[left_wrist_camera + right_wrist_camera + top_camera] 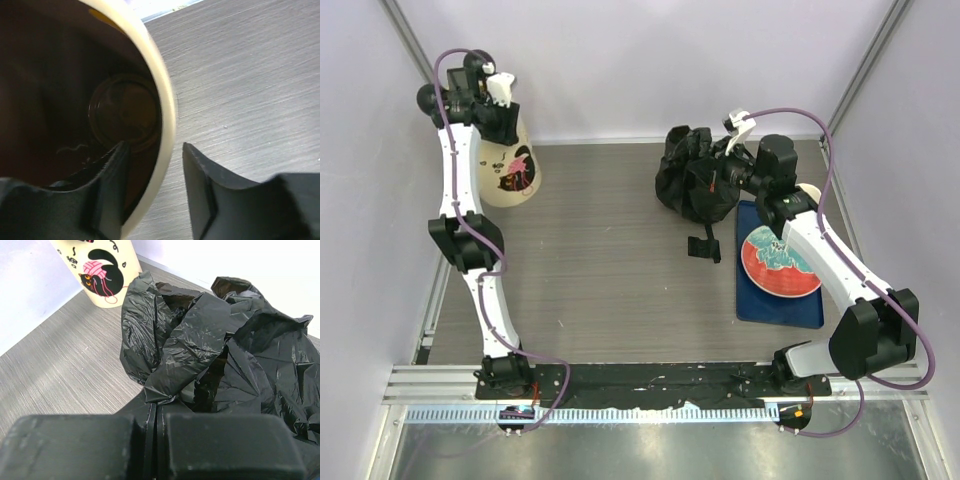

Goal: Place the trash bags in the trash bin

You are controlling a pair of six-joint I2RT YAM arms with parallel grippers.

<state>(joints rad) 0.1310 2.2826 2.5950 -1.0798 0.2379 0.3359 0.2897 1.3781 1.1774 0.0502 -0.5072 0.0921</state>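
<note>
Right gripper (156, 412) clamped on the bag (190, 340), well right of the bin (515, 170); left gripper (154, 147) apart, straddling its rim.

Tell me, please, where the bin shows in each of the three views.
Top external: the bin stands at the upper left of the table.
Left wrist: the bin fills the left half, seen from above; the left pincer straddles its rim.
Right wrist: the bin is in the top left corner, behind the bag.
Shared landmark: the grey table.
</note>
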